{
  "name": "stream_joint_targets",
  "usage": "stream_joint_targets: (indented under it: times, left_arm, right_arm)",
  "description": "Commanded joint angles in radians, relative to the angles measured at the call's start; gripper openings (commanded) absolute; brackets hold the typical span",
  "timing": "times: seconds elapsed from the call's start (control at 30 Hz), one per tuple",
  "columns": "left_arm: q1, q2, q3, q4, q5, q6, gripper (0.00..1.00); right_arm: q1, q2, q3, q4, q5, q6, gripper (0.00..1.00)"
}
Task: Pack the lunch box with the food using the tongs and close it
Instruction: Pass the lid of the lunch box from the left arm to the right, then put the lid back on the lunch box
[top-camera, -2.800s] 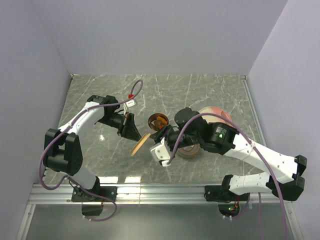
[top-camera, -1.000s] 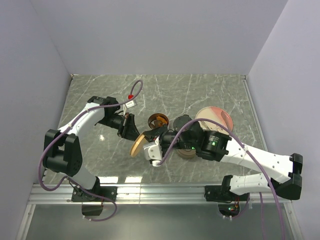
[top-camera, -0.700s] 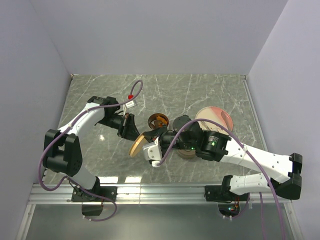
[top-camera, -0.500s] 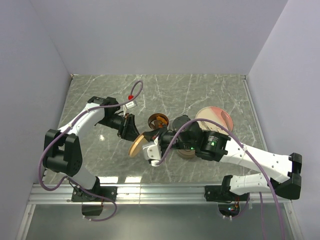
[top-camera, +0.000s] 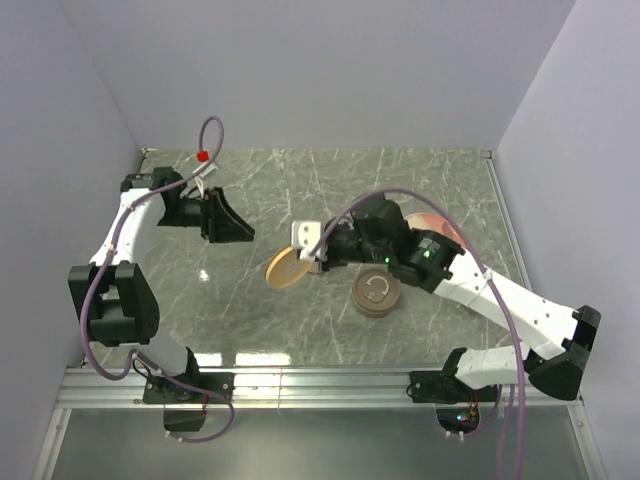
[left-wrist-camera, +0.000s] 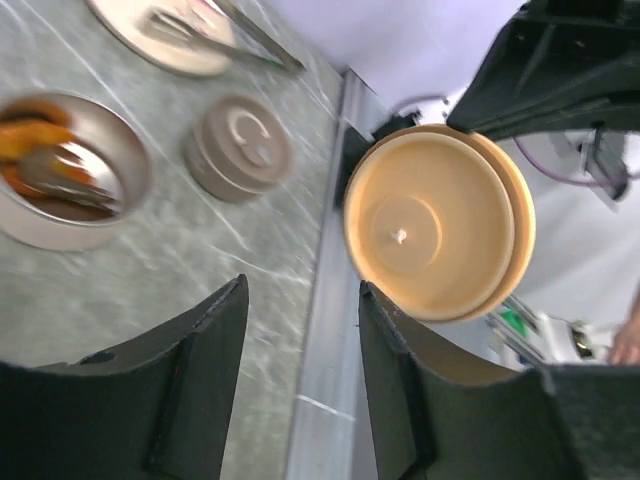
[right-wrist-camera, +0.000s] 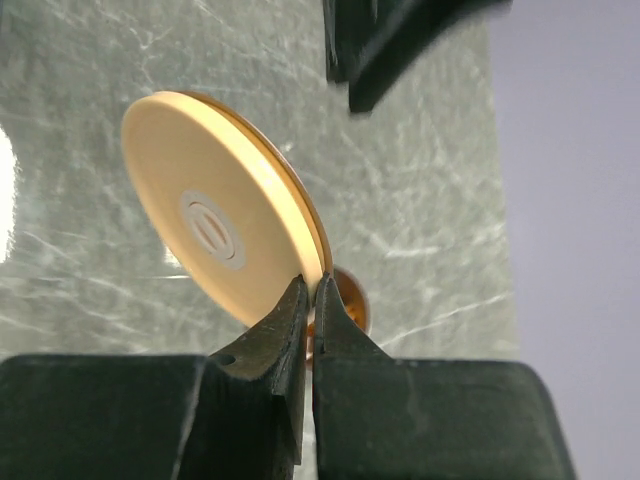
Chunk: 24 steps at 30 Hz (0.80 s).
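Your right fingers (right-wrist-camera: 308, 300) are clamped together on the rim of the tan round lid (right-wrist-camera: 215, 230). The lid is tilted up on edge, and its disc spreads up and away from the fingertips over the grey marbled worktop (top-camera: 420, 180).

Your left fingers (left-wrist-camera: 300, 300) stand apart with nothing gripped, well clear of the lid and facing it. Through the left wrist camera the lid's hollow face sits beyond the gap, towards the right-hand finger.

Beyond the left-hand finger in that view is the metal bowl (left-wrist-camera: 130, 170), holding the food (left-wrist-camera: 30, 140) in orange and reddish-brown pieces. The brown round container (left-wrist-camera: 240, 148) sits on the worktop between the bowl and the lid, a little farther out from the fingertips.

Farthest from your left fingers, the tongs (left-wrist-camera: 250, 40) lie across the pale plate (left-wrist-camera: 190, 62). Neither set of fingers touches them.

From above, the brown container is just beside your right arm, behind the clamped fingers.
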Motion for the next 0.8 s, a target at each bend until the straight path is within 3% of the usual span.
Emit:
stream_joint_targets:
  times: [0.0, 0.07, 0.1, 0.13, 0.17, 0.2, 0.33, 0.57, 0.7, 0.77]
  left_arm:
    - [0.028, 0.011, 0.09, 0.028, -0.009, 0.004, 0.56]
    - [0.041, -0.018, 0.1, 0.169, -0.132, -0.204, 0.56]
    - [0.041, -0.046, 0.089, 0.375, -0.201, -0.311, 0.56]
    - [0.041, -0.078, 0.06, 0.488, -0.382, -0.474, 0.56]
    - [0.041, -0.134, 0.048, 0.574, -0.455, -0.531, 0.57]
    - [0.041, -0.15, 0.048, 0.62, -0.517, -0.556, 0.61]
    - [0.043, -0.139, 0.12, 0.641, -0.666, -0.574, 0.61]
    - [0.032, -0.282, 0.0, 0.852, -0.666, -0.706, 0.67]
    - [-0.02, -0.311, -0.037, 0.868, -0.723, -0.708, 0.81]
    - [-0.061, -0.317, -0.055, 0.859, -0.751, -0.705, 0.82]
  right_arm:
    - [-0.092, 0.04, 0.084, -0.061, -0.093, 0.212, 0.0]
    - [-0.17, 0.069, 0.101, -0.099, -0.126, 0.275, 0.0]
    - [-0.196, 0.105, 0.128, -0.116, -0.156, 0.337, 0.0]
    - [-0.219, 0.127, 0.147, -0.159, -0.173, 0.367, 0.0]
    - [-0.264, 0.147, 0.167, -0.183, -0.186, 0.396, 0.0]
    - [-0.278, 0.182, 0.197, -0.202, -0.204, 0.456, 0.0]
    - [-0.339, 0.257, 0.237, -0.255, -0.212, 0.598, 0.0]
    - [-0.454, 0.474, 0.371, -0.406, -0.253, 0.827, 0.0]
    - [-0.5, 0.576, 0.401, -0.427, -0.262, 0.884, 0.0]
    - [-0.531, 0.644, 0.431, -0.463, -0.305, 0.931, 0.0]
